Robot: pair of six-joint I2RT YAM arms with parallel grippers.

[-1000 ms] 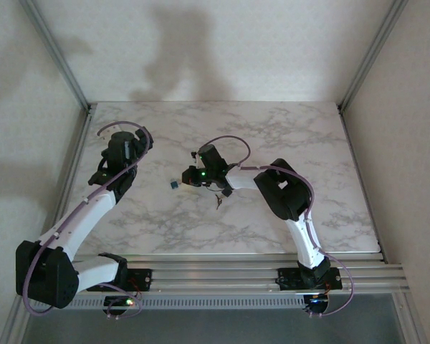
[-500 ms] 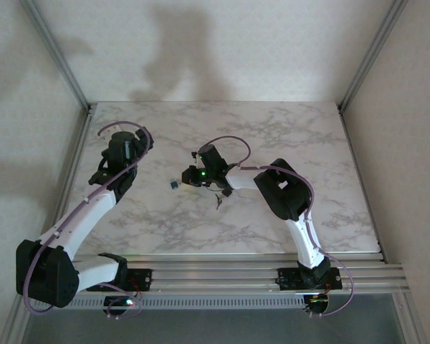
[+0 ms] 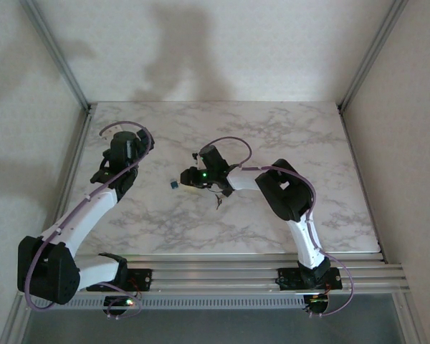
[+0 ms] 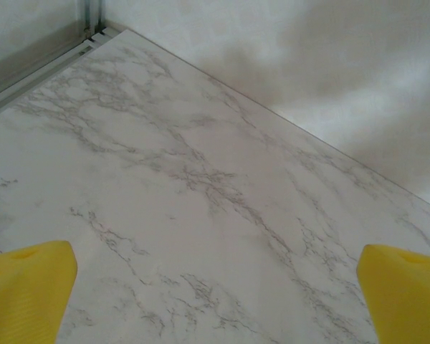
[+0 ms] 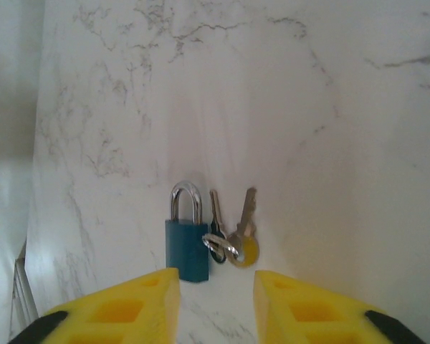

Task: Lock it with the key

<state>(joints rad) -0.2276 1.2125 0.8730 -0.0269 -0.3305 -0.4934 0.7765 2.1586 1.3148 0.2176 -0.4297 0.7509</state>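
Observation:
A small blue padlock point(image 5: 185, 247) with a silver shackle lies flat on the marble table point(image 5: 330, 107). Two keys on a ring point(image 5: 233, 240) lie right beside it, one with a dark head and one with a yellow head. Just short of them my right gripper point(image 5: 216, 283) stands open, its yellow fingers point(image 5: 140, 301) apart with nothing between them. From above, the padlock point(image 3: 173, 184) sits just left of the right gripper point(image 3: 188, 179). My left gripper point(image 4: 215, 287) is wide open over bare marble, well left of the padlock.
The left arm point(image 3: 122, 154) reaches toward the table's back left, near the metal rail point(image 4: 50, 57). A small dark thing point(image 3: 218, 203) lies under the right forearm. The back wall point(image 4: 330, 72) stands close behind the table edge.
The right gripper's jaws have come apart beside the padlock and keys. Both arms have hardly moved.

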